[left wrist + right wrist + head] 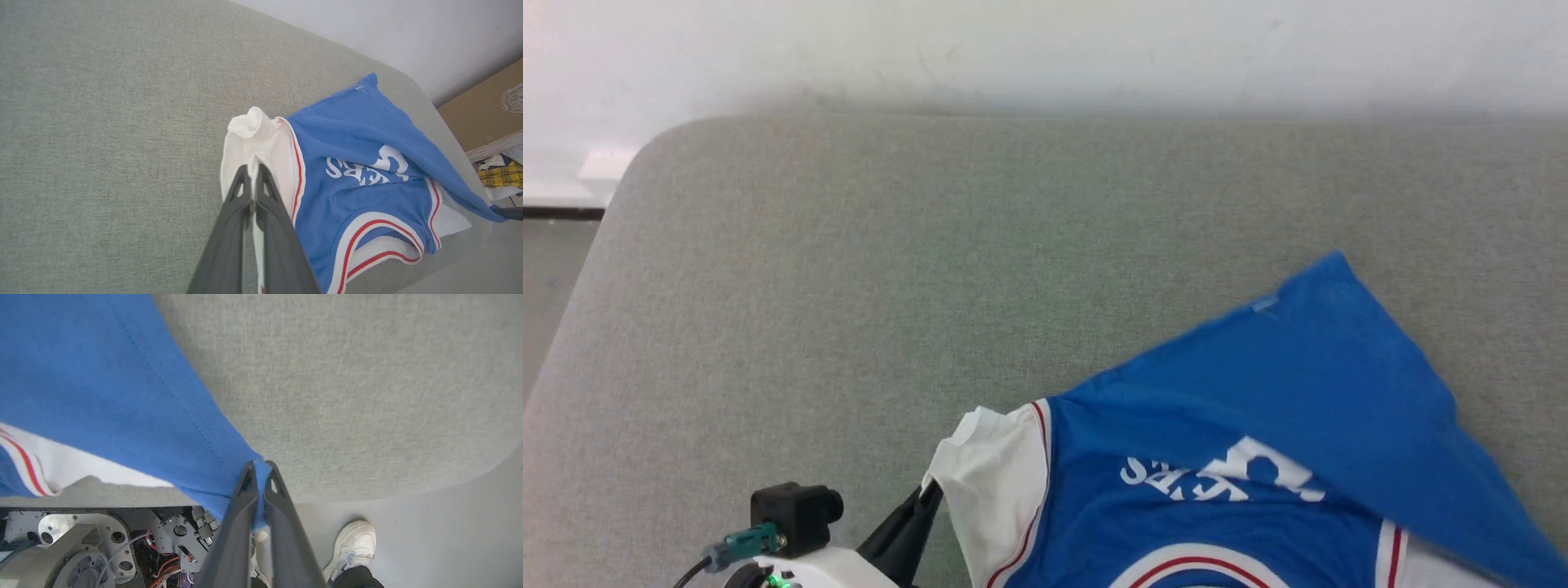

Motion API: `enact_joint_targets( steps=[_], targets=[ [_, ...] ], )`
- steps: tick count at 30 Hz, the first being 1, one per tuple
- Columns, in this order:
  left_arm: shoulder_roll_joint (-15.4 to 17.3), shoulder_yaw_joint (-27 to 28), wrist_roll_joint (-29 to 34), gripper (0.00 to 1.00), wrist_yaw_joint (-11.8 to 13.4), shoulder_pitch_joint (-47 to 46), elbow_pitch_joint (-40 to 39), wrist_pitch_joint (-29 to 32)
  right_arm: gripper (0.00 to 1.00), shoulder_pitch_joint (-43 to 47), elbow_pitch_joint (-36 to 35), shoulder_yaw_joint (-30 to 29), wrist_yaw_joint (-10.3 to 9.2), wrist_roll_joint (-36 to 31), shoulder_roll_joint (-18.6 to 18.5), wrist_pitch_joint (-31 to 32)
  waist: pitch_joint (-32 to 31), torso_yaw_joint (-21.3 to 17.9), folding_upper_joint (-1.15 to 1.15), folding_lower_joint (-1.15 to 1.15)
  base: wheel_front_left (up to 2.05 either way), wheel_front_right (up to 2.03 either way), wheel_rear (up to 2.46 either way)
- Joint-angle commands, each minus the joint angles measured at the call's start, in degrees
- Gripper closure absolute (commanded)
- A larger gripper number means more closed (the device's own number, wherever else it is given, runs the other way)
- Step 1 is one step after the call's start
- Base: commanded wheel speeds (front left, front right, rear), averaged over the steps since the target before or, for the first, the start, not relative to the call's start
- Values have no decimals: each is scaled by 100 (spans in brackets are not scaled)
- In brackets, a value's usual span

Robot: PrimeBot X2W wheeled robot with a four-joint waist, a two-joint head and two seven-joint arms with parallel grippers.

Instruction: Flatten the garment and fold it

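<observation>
The garment [1258, 425], a bright blue jersey T-shirt with white sleeves, red-striped trim and white lettering, lies partly folded over itself at the near right of the grey padded surface [931, 286]. My left gripper [927, 494] is shut on the white sleeve [253, 143], whose cloth runs between the dark fingers [229, 228]. My right gripper [258, 467] is shut on a blue corner of the garment [122, 375], held beyond the surface's near edge. The collar [376, 241] faces me.
The grey surface stretches wide and bare to the left and far side, up to a white wall [1045, 41]. A person's white shoe [353, 547] stands on the floor by my base [81, 547]. A cardboard box [486, 110] and a plaid cloth [502, 173] sit off the right side.
</observation>
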Motion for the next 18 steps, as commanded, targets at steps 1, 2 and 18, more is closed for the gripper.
enact_joint_targets(
  steps=[1,2,18],
  targets=[
    [-25,32,42,100,35,50,28,-52,100,130,-92,-65,-11,-90,91,69,-89,-69,0,1,0,0,0],
    [-38,31,47,100,29,40,38,-72,100,254,-171,-119,-11,-145,191,132,-92,-54,0,1,0,0,0],
    [-179,-192,295,100,-46,-292,-205,-91,0,-1418,-970,477,-11,-191,67,-229,222,465,0,1,0,0,0]
  ],
)
